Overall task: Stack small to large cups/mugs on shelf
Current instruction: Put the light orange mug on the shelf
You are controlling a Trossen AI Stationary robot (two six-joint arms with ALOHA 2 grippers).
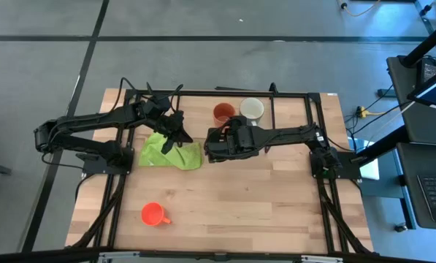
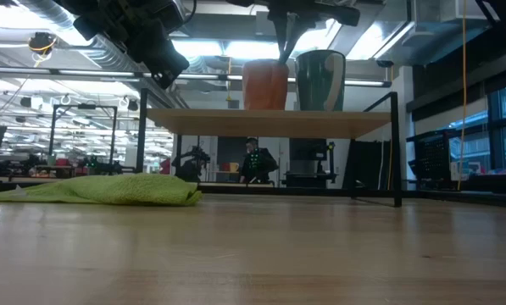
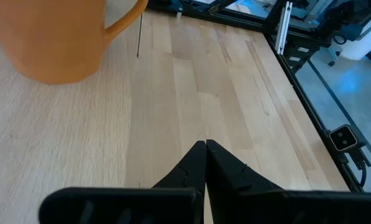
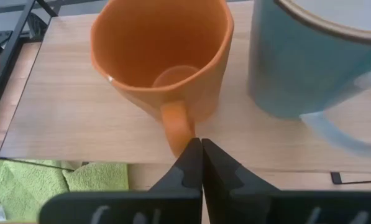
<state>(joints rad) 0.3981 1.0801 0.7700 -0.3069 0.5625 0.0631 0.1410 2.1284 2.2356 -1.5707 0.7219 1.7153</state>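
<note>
Upright, the brown-orange mug (image 4: 163, 59) points its handle toward the right gripper (image 4: 201, 163).

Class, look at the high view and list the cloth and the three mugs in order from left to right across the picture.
Bright orange-red mug → lime-green cloth → brown-orange mug → pale green mug.

No text, label, brand, number or sign is showing legibly in any view. The brown-orange mug (image 4: 163, 59) and the pale green mug (image 4: 309, 59) are presenting plain glazed sides just ahead of the right gripper's closed jaws, the shelf (image 2: 269, 121) is showing bare wood, and the screens and fixtures in the room behind are appearing too small to read.
</note>
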